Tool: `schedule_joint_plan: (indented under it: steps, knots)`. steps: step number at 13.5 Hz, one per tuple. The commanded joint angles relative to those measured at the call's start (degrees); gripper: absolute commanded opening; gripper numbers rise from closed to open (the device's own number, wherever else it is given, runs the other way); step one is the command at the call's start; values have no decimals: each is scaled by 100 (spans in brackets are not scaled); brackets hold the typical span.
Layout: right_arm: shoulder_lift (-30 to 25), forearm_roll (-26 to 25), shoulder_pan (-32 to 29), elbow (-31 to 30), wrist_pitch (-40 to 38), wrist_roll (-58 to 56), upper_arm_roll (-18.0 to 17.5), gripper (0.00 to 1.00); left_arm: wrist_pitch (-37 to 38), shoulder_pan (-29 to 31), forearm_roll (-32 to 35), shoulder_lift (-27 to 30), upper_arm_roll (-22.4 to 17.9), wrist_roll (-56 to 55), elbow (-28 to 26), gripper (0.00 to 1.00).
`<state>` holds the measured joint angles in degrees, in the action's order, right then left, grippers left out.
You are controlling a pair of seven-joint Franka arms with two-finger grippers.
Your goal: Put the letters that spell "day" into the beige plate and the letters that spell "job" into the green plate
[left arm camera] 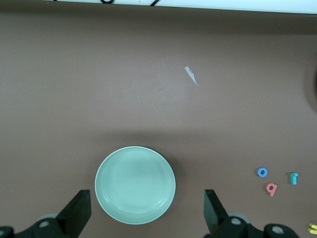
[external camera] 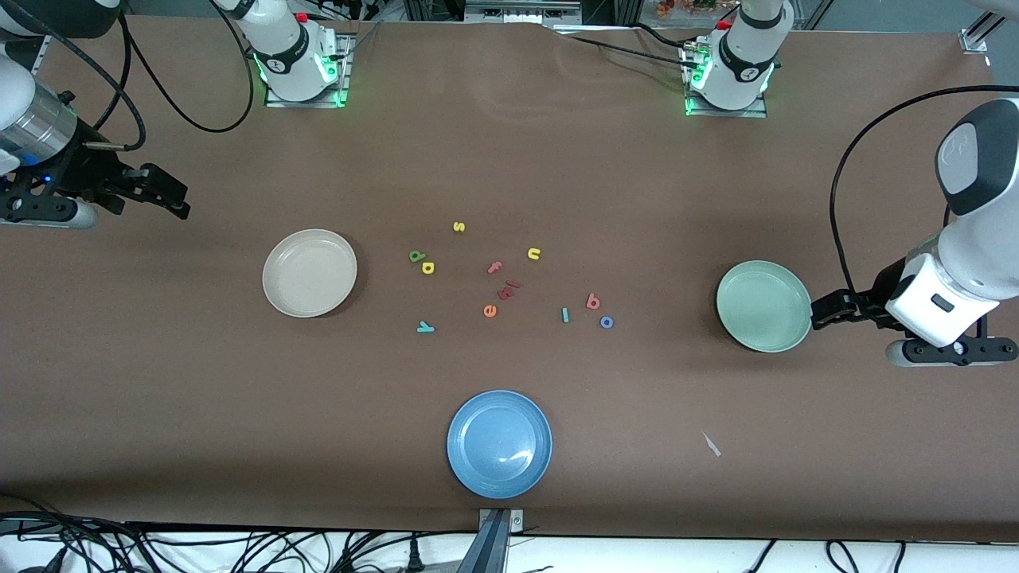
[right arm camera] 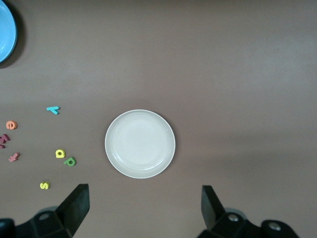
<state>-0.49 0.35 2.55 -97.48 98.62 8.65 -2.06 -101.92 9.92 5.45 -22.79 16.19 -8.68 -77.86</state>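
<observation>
brown table (external camera: 557, 159) carries beige plate (external camera: 310, 273), green plate (external camera: 763, 305), blue plate (external camera: 499, 443), scattered toy letters (external camera: 509, 278).

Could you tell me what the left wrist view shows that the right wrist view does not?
Only the left wrist view shows the green plate, the blue "o", pink "b", teal "j" and a paper scrap. Only the right wrist view shows the beige plate, blue plate and teal "y". Both show brown table and open gripper fingers.
</observation>
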Motion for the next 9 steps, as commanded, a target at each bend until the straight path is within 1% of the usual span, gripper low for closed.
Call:
schedule_joint_plan:
  steps: [1,3,5,7,9]
  knots:
    - [-21,71,-1,18,-44,5,-13,100,59,10,-167,152,-11,95,-98,100]
    - [-21,71,-1,18,-53,-4,-13,100,59,36,-167,152,-11,95,-98,100]
    - [14,53,296,1,-97,-30,-14,100,59,36,-158,152,-2,95,-106,100]
    - [215,-17,683,9,-271,-22,-14,100,59,45,-167,161,-2,95,-106,100]
    - [548,-8,921,1,-518,127,-22,100,59,45,-167,161,-2,112,-106,100]
